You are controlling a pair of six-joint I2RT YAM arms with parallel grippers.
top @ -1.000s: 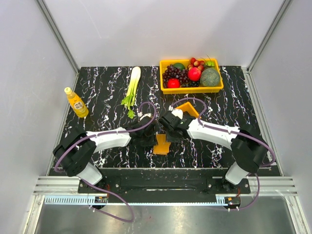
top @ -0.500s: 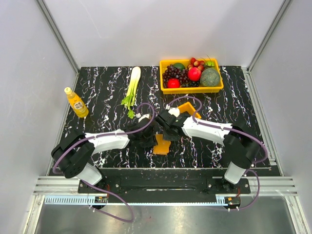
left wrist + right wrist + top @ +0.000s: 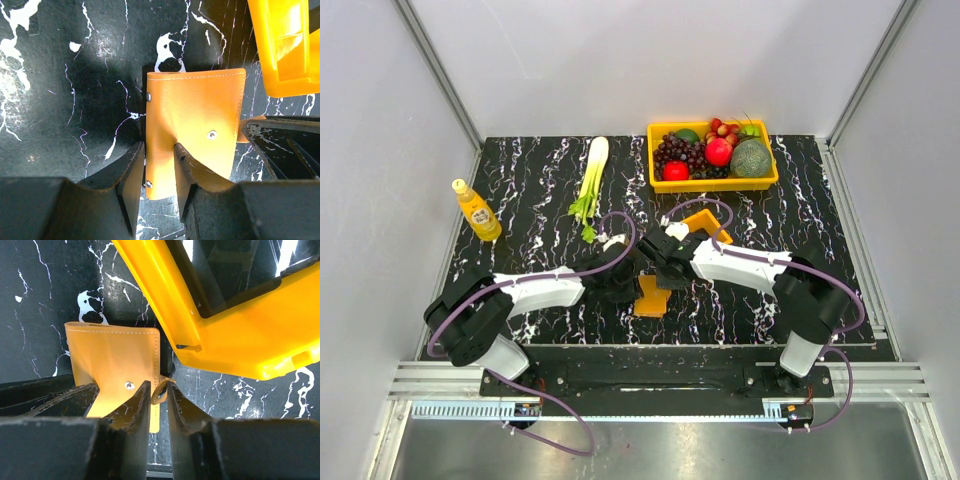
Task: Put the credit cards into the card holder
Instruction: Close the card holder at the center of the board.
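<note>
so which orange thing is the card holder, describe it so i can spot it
On the black marble table, look near the front edge, between the two arms. The card holder is the flat orange leather wallet with metal snaps, pinched by both tools; unlike the raised-wall orange tray behind it, it lies thin and soft.

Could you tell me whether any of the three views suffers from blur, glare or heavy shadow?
Top external: evenly lit, sharp. Left wrist: card holder sharp, left tool dark and slightly soft. Right wrist: orange tray shows a mild sheen, right tool dark and soft.
</note>
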